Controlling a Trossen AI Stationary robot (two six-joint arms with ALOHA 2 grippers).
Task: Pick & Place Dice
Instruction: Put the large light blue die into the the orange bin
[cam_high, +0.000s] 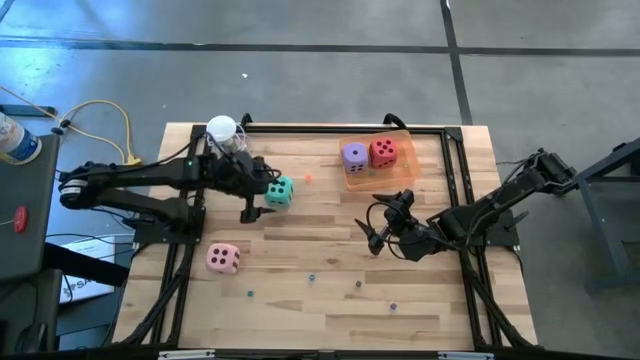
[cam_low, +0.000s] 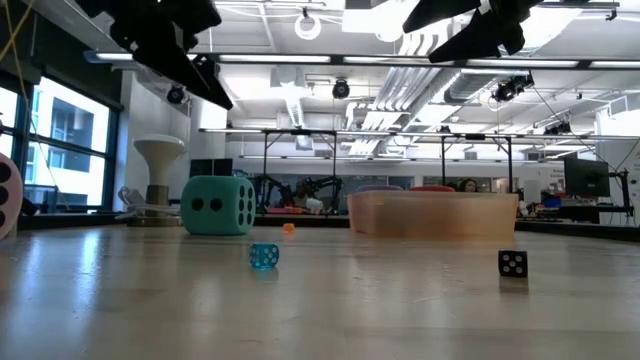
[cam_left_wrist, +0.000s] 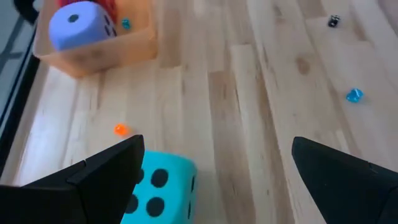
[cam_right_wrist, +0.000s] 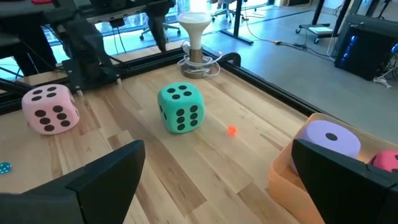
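four large dice (cam_high: 280, 191) (two binned), one bin (cam_high: 404, 176)

Two dark, near-black jointed arms; left gripper (cam_high: 262, 198), right gripper (cam_high: 385, 226): broad black wedge-shaped fingers.

No words, labels, brands or written numbers can be read anywhere. The only markings are pips: the soft teal cube (cam_right_wrist: 181, 108) shows four on top and six on a side, and the soft pink cube (cam_right_wrist: 50, 109) shows faces of four and six.
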